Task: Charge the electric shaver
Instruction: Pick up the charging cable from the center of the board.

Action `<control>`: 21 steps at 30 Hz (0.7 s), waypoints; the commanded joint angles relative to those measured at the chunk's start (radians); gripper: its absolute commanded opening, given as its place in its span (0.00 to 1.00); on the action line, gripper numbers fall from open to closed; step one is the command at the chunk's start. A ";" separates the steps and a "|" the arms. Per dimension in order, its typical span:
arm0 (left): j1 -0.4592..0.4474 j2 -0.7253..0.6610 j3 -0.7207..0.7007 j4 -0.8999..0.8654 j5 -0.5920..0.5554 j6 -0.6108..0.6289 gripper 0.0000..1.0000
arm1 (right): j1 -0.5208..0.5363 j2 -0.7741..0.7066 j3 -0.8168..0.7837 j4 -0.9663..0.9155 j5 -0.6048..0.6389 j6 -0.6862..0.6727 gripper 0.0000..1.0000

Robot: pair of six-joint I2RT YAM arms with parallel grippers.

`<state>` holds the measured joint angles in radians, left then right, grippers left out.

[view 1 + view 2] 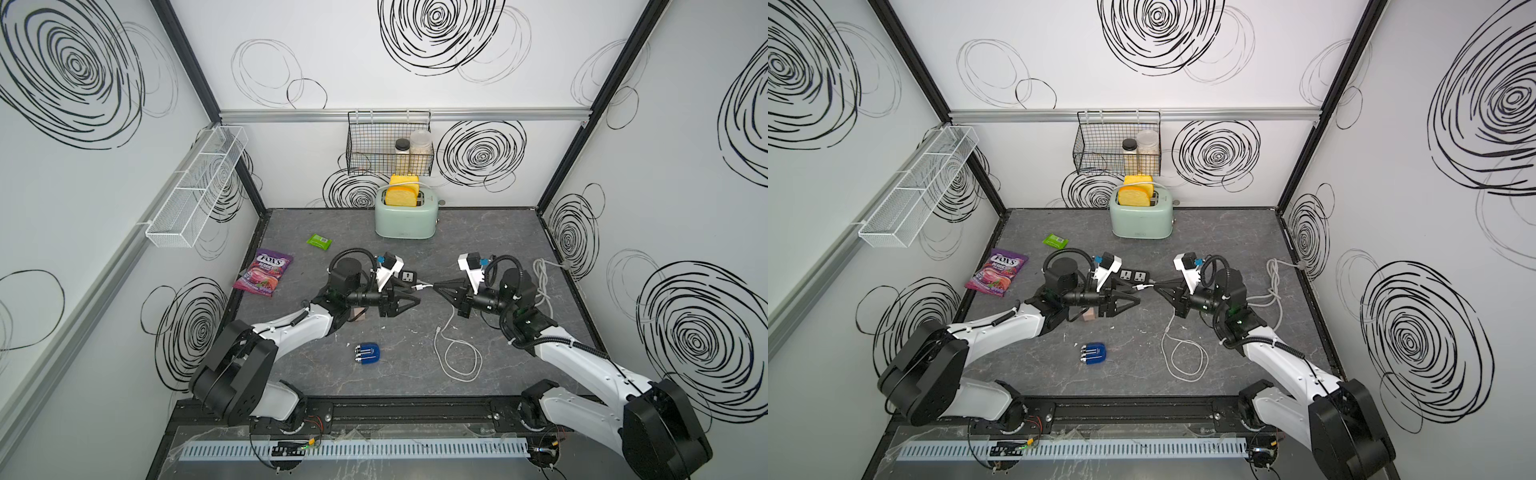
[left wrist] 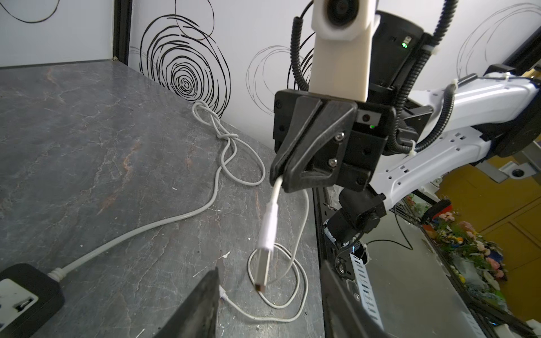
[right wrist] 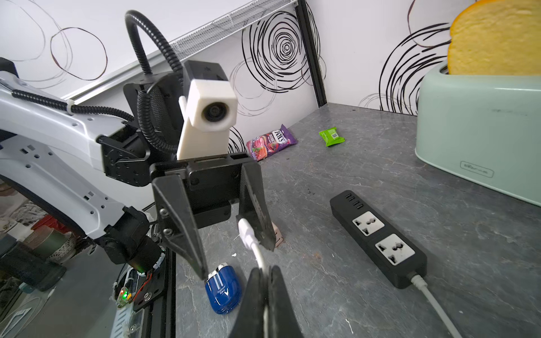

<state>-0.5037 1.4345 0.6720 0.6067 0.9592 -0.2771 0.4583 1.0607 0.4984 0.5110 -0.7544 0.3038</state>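
The electric shaver [image 1: 368, 354] [image 1: 1093, 354] [image 3: 224, 289], glossy dark blue, lies alone on the grey tabletop near the front. My right gripper [image 1: 434, 286] [image 2: 276, 175] [image 3: 265, 270] is shut on a white charging cable [image 1: 457, 353] just behind its USB plug [image 2: 266, 231] [image 3: 247, 234]. My left gripper [image 1: 419, 293] [image 2: 269, 267] [image 3: 236, 261] faces it, open, and the plug hangs between its fingers, close against one. The black power strip [image 1: 409, 277] [image 3: 377, 234] lies just behind both grippers. A pale-pink cube adapter [image 1: 1089, 316] sits under the left wrist.
A mint toaster [image 1: 405, 220] with bread stands at the back. A purple candy bag [image 1: 264, 272] and a green packet [image 1: 319, 241] lie at the left. The strip's knotted cord [image 1: 540, 278] runs along the right wall. The cable's loose coil lies front right.
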 commanded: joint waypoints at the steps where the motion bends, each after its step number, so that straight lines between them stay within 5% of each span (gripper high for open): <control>1: 0.003 0.009 0.047 0.044 0.026 -0.002 0.55 | 0.000 -0.017 -0.015 0.052 -0.025 0.024 0.00; 8: 0.013 0.014 0.055 0.062 0.030 -0.002 0.61 | 0.000 -0.030 -0.038 0.056 -0.031 0.022 0.00; 21: 0.010 0.020 0.069 0.028 0.044 0.018 0.33 | 0.000 -0.006 -0.029 0.076 -0.071 0.027 0.00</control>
<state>-0.4973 1.4570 0.7086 0.6010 0.9829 -0.2729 0.4583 1.0492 0.4625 0.5575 -0.7933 0.3286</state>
